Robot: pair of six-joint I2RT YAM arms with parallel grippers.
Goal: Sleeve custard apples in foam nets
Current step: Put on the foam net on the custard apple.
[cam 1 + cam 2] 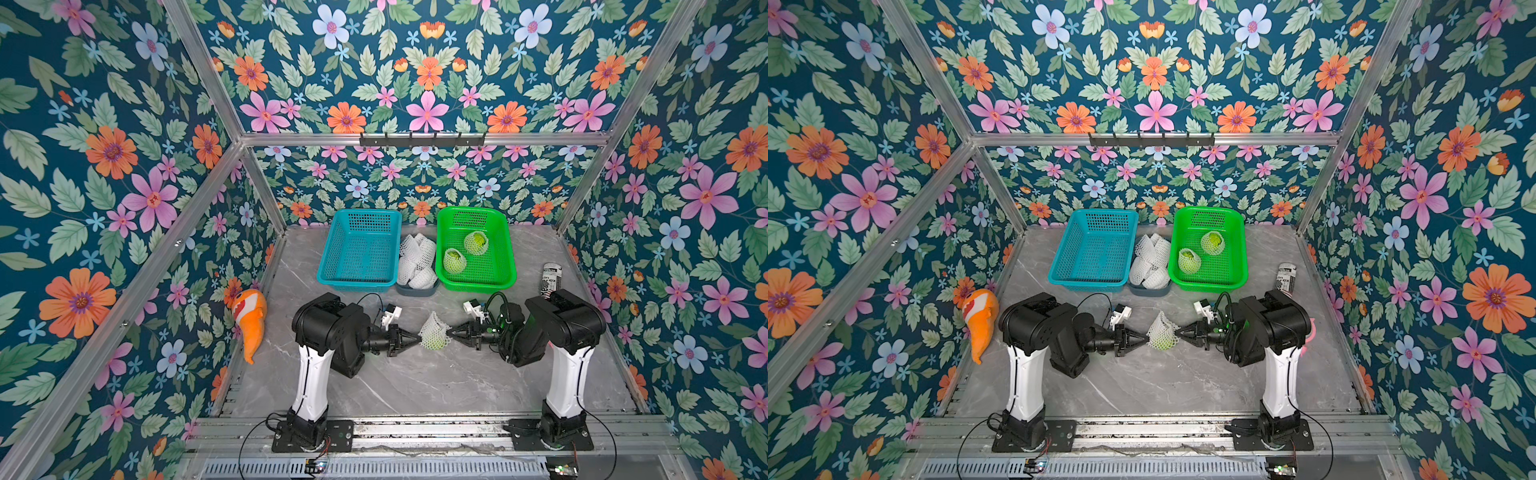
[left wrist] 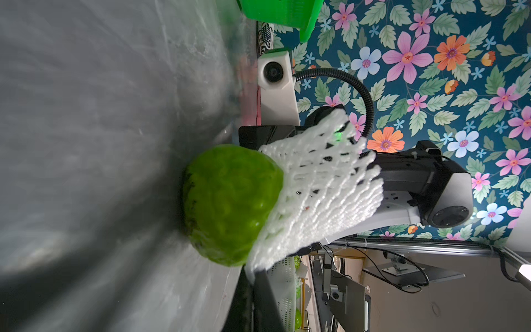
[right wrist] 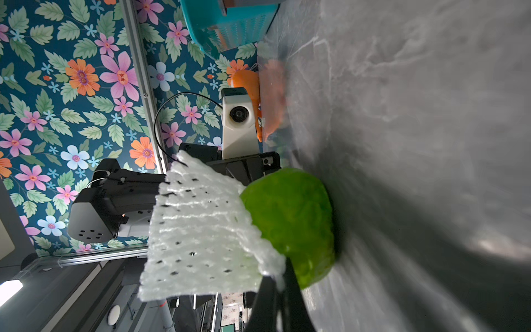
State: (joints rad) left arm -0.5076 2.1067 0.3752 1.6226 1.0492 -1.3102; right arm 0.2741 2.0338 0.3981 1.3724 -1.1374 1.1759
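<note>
A bright green custard apple rests on the marble table between my two arms. A white foam net covers only its upper part; the lower half is bare. My left gripper is shut on the net's rim on one side. On the opposite side my right gripper is shut on the rim as well. Two more custard apples, each in a net, lie in the green basket.
A blue basket stands at the back left, and a grey tray of spare foam nets sits between the baskets. An orange fish plush lies by the left wall. A printed can lies near the right wall.
</note>
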